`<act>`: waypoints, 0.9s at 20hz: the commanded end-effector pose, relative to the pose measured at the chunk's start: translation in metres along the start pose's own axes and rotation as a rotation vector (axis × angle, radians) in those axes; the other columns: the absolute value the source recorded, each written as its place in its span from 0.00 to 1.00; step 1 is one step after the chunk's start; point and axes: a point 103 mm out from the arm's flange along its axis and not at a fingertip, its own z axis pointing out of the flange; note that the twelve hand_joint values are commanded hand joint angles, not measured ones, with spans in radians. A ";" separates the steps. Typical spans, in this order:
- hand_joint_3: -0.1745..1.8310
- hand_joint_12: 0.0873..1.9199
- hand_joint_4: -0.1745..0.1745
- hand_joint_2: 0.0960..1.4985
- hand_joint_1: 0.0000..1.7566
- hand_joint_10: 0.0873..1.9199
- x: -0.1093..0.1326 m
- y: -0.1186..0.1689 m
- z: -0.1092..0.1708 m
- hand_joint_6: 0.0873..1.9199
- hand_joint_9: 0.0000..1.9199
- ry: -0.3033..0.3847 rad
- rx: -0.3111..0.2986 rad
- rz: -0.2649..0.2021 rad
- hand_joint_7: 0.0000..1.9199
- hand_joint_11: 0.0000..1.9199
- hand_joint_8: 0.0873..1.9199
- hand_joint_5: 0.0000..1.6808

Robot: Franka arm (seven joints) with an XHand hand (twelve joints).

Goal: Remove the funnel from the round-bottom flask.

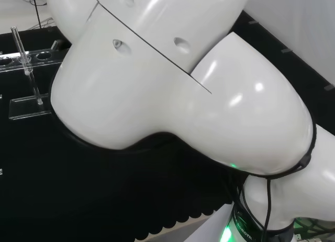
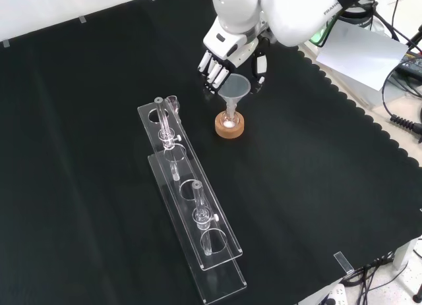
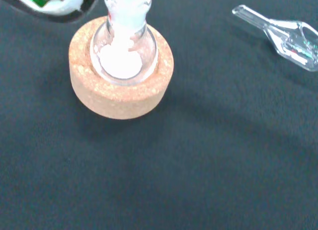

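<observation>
So, starting nearest in the front view, one long clear rack stands slantwise on the desk point(image 2: 79, 153), with a few glass tubes standing in its holes. A bit farther back and to the right sits the cork ring point(image 2: 229, 125), and the round flask point(image 2: 229, 121) rests in it with white stuff at the bottom, which the wrist view shows pretty clearly. The funnel point(image 2: 234, 89) is still stuck in the flask's neck, upright. Right behind it the hand point(image 2: 227, 55) comes down from the far side, fingers on the left of the funnel's rim and thumb on the right, curled around it. Can't tell if they're actually touching.
</observation>
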 end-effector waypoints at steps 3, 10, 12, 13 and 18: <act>0.39 0.64 0.45 0.39 0.49 0.20 -0.007 -0.002 -0.013 0.03 0.51 -0.022 -0.057 0.014 0.34 0.33 0.29 0.36; 0.39 0.63 0.45 0.39 0.49 0.18 -0.023 -0.011 -0.049 0.07 0.52 -0.048 -0.021 0.026 0.35 0.33 0.28 0.37; 0.39 0.63 0.45 0.38 0.49 0.18 -0.028 -0.016 -0.058 0.08 0.53 -0.058 0.001 0.032 0.34 0.33 0.28 0.37; 0.39 0.63 0.45 0.38 0.49 0.17 -0.029 -0.019 -0.062 0.10 0.53 -0.061 0.009 0.036 0.34 0.33 0.28 0.36; 0.40 0.63 0.45 0.38 0.49 0.17 -0.033 -0.032 -0.082 0.17 0.53 -0.077 0.031 0.048 0.33 0.32 0.28 0.33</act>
